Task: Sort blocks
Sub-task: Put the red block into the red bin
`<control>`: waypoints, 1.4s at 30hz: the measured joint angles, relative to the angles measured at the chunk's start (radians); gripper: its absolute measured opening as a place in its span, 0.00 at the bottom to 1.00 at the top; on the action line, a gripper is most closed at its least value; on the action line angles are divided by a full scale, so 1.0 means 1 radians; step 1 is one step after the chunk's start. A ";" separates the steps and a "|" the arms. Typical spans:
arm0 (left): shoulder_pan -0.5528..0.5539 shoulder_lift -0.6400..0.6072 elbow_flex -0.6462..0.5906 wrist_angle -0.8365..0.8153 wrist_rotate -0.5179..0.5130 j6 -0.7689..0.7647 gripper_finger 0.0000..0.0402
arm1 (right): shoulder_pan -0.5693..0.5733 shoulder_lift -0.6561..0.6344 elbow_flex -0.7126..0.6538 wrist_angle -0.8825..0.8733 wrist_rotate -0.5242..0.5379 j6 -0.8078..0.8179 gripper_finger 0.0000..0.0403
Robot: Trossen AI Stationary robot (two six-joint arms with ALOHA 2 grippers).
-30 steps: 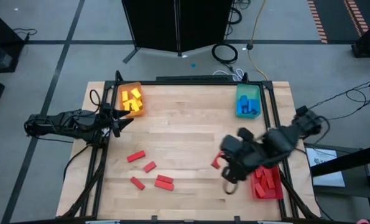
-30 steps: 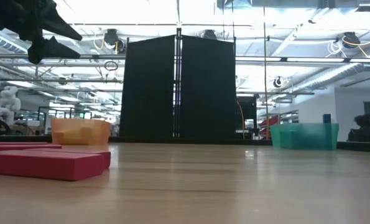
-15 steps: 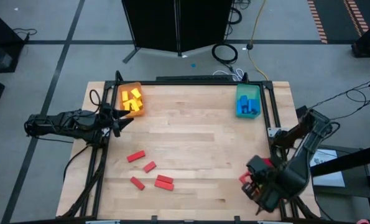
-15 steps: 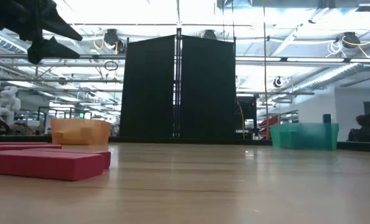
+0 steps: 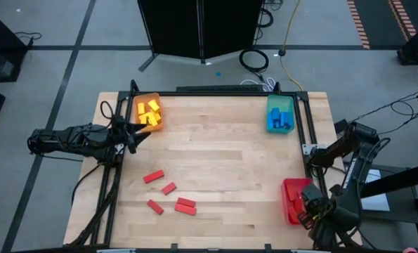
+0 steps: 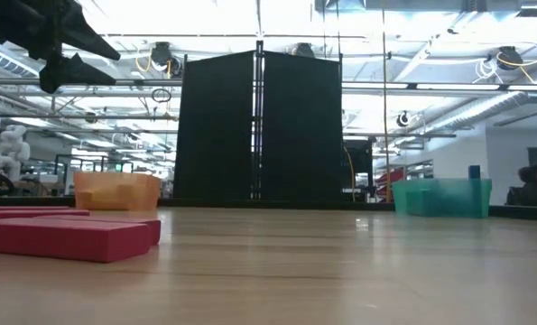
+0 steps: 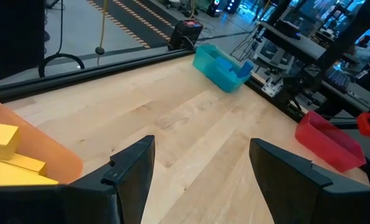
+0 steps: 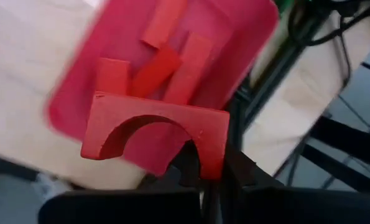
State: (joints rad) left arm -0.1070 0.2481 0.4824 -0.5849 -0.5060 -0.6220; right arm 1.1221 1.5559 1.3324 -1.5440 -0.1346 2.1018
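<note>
My right gripper [image 5: 308, 209] is at the table's near right corner, above the red tray [image 5: 290, 191], shut on a red arch-shaped block [image 8: 157, 124]. Several red blocks [image 8: 172, 59] lie flat in that tray. More red blocks [image 5: 168, 188] lie flat on the table's near left part, large in the low view [image 6: 69, 236]. Yellow blocks [image 5: 149, 112] fill the orange tray [image 5: 140, 102]. Blue blocks [image 5: 279, 121] sit in the teal tray [image 5: 279, 104]. My left gripper [image 5: 134, 132] hangs open and raised beside the orange tray at the left edge [image 7: 201, 143]. My right gripper pinches the arch block by one of its two legs [image 8: 213, 151], between the two fingers. The block is lifted clear above the red tray, its hollow side turned toward the gripper. The fingers themselves are mostly hidden under the block.
Black frame rails [image 5: 308, 133] run along the table's left, far and right edges. A bare stretch of wooden table [image 5: 216, 154] lies between the trays. Cables and the right arm's base [image 5: 353, 176] stand beyond the right rail.
My right gripper has carried the red arch block from the table's middle right toward the near right corner, ending over the red tray. It stayed shut on the block. My left arm kept still.
</note>
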 joint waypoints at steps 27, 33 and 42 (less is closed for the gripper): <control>0.000 0.000 0.000 0.000 -0.023 -0.001 0.64 | -0.043 0.002 -0.266 0.156 0.003 -0.046 0.23; 0.000 0.000 0.000 0.000 -0.025 -0.001 0.64 | -0.044 0.001 -0.264 0.171 0.003 -0.046 0.38; 0.000 0.000 0.000 -0.001 -0.027 -0.001 0.64 | -0.136 0.002 -0.110 0.113 0.098 -0.174 0.49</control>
State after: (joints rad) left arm -0.1070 0.2481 0.4824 -0.5858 -0.5327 -0.6229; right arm 0.9864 1.5574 1.2225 -1.4307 -0.0369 1.9279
